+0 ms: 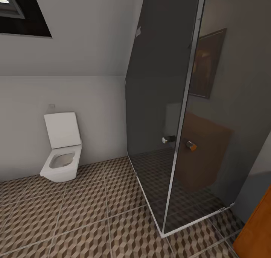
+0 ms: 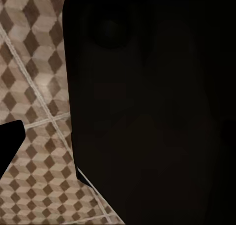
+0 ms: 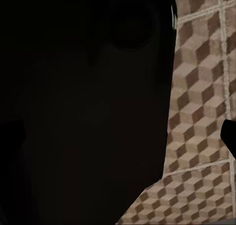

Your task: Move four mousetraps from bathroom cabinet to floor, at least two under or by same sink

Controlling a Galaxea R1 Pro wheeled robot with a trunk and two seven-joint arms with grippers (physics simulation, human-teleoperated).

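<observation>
The bathroom floor (image 1: 75, 216) of brown, beige and white cube-pattern tiles spreads across the lower head view. It also lies beneath both wrist cameras (image 2: 34, 87) (image 3: 201, 112). No mousetraps are in view. An orange-brown wooden edge (image 1: 258, 231) at the bottom right corner may be the cabinet's side; no drawers show. In the left wrist view one dark fingertip (image 2: 10, 146) pokes in at the edge, and a dark robot part covers most of the picture. In the right wrist view another dark fingertip (image 3: 230, 136) shows at the edge. I cannot tell how either pair of jaws stands.
A white wall-hung toilet (image 1: 62, 152) with its lid up stands at the left against the white wall. Smoky dark glass shower panels (image 1: 165, 111) with a metal frame and knobs (image 1: 190, 145) rise at centre right. Open tiled floor lies between the toilet and the shower.
</observation>
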